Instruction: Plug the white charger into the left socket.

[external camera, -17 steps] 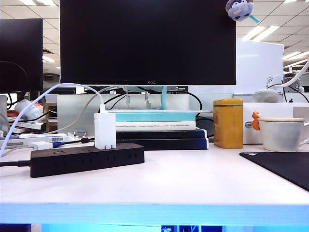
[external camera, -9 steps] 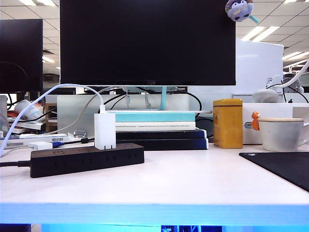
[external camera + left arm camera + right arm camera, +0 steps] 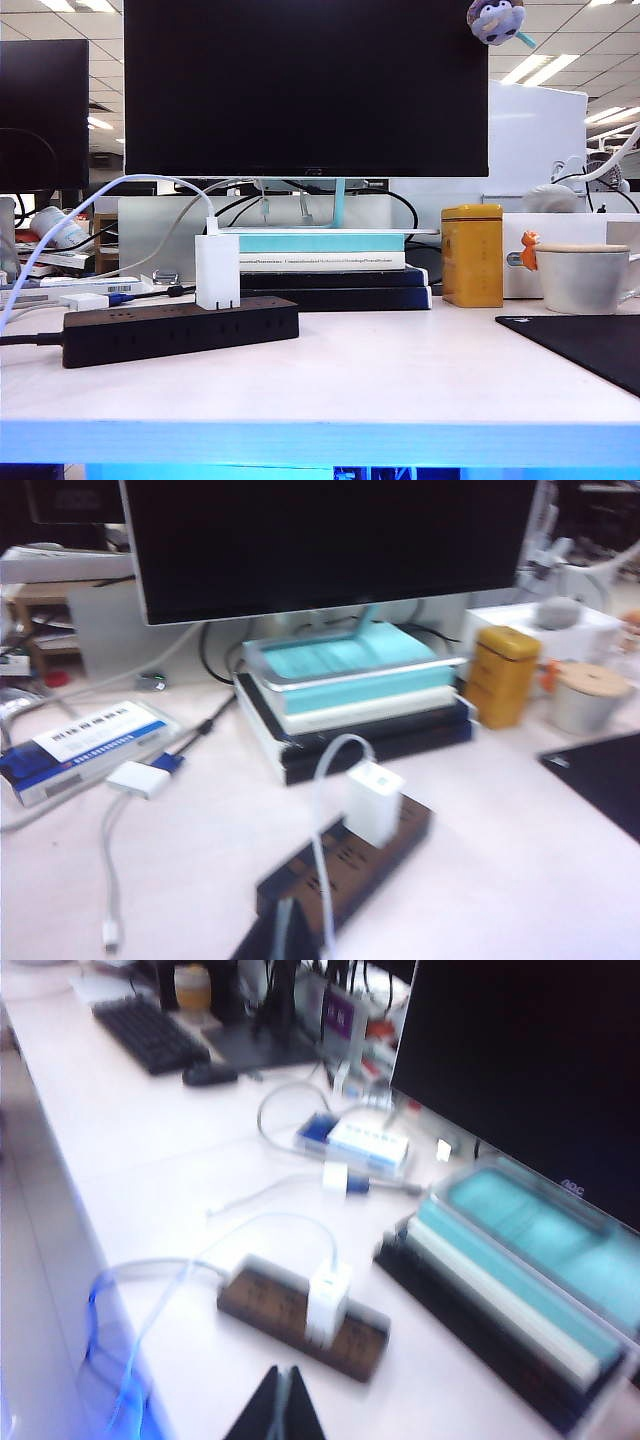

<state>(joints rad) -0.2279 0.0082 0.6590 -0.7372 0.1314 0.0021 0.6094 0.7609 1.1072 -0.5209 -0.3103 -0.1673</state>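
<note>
Exterior view: the white charger stands upright on the power strip, seated in an outlet toward the strip's right end as this camera sees it, with its thin white cable arching up from its top and falling away toward the left edge of the worktop. Which outlet counts as the left socket cannot be told for sure from this angle. The strip lies near the left end of the worktop, just in front of the stack of books under the monitor. A yellow tin and a white cup stand toward the right end, with a black mat at the front right corner.

Against the earlier frames, nothing on the worktop has shifted: charger, strip, books, tin and cup sit exactly as they did a second ago, and neither arm shows in this view then or now.

In the left wrist view the left gripper shows only as dark tips pressed together, jaws closed on nothing, above the near end of the strip. In the right wrist view the right gripper is likewise closed and empty, well apart from the charger.
</note>
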